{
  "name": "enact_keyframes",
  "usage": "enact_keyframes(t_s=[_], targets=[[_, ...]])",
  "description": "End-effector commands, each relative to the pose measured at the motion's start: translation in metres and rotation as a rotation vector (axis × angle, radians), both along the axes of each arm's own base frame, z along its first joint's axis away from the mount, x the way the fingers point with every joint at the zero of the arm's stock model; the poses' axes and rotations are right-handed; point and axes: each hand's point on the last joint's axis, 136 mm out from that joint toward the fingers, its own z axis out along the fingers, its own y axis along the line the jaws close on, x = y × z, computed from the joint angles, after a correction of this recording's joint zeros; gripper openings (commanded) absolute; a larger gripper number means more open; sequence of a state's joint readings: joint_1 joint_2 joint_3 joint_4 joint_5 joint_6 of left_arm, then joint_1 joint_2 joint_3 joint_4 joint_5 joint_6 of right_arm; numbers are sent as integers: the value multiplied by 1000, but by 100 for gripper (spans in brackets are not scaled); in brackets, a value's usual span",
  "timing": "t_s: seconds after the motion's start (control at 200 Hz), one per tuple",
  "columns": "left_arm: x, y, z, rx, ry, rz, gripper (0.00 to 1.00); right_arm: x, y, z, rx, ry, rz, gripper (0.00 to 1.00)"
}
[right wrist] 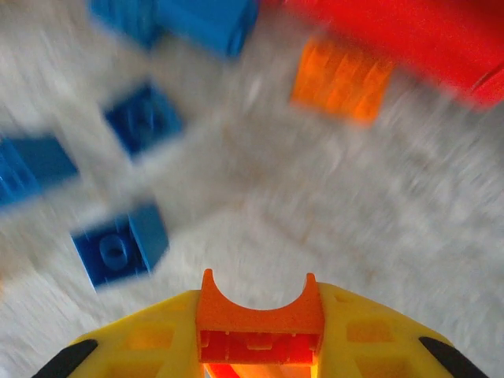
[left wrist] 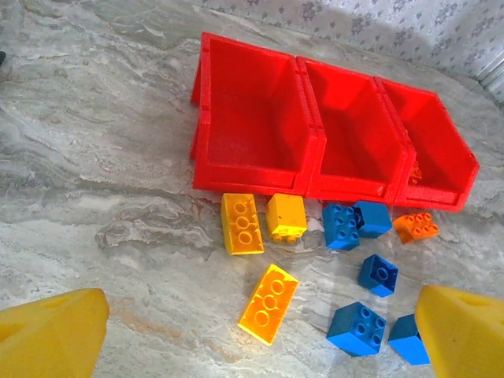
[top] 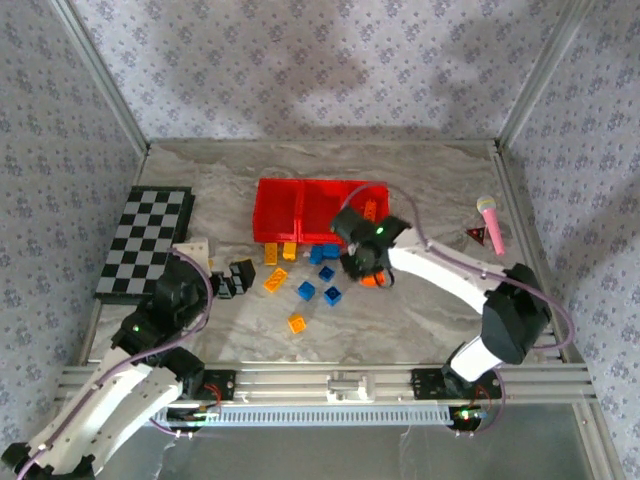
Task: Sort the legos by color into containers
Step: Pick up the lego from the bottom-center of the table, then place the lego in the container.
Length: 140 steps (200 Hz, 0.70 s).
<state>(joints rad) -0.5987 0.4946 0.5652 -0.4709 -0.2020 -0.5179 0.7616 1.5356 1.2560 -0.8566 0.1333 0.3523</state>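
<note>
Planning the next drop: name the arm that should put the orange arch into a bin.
Right. The right gripper is already shut on the orange arch, hovering just in front of the red bins. The left gripper is open and holds nothing.

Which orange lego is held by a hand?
The orange arch brick, gripped in the right hand; its top is curved. The studded orange brick lies on the table beside the red bins.

Bright, even light falls from above; soft broad shadows mottle the back wall (top: 320, 70) and worktop (top: 400, 320) in the overhead view. The left wrist view is sharp, the containers (left wrist: 260, 126) vividly saturated. The right wrist view is motion-blurred: blue legos (right wrist: 118, 248) smear, while the near orange arch (right wrist: 260, 315) looks crisp.
</note>
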Motion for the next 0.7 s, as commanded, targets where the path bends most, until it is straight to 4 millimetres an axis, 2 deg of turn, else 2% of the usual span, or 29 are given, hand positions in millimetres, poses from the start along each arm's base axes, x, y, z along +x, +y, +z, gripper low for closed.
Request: enact_keyframes(t_s=[0.0, 0.125, 0.225, 0.32, 0.46, 0.545, 0.695], targets=[[1, -3, 11, -10, -27, -7, 100, 42, 3, 45, 150, -96, -18, 20], [1, -1, 8, -1, -23, -2, 100, 91, -3, 70, 237, -145, -73, 19], [1, -1, 7, 2, -20, -3, 100, 126, -6, 73, 273, -151, -103, 18], [1, -2, 7, 1, -20, -6, 100, 155, -8, 66, 299, -138, -132, 18], [2, -2, 9, 5, -22, -6, 100, 193, -13, 44, 317, -102, -180, 17], [2, -2, 9, 10, -19, -8, 100, 209, -14, 31, 315, -80, -198, 18], [4, -5, 8, 16, -14, -14, 100, 225, -14, 11, 304, -44, -218, 22]])
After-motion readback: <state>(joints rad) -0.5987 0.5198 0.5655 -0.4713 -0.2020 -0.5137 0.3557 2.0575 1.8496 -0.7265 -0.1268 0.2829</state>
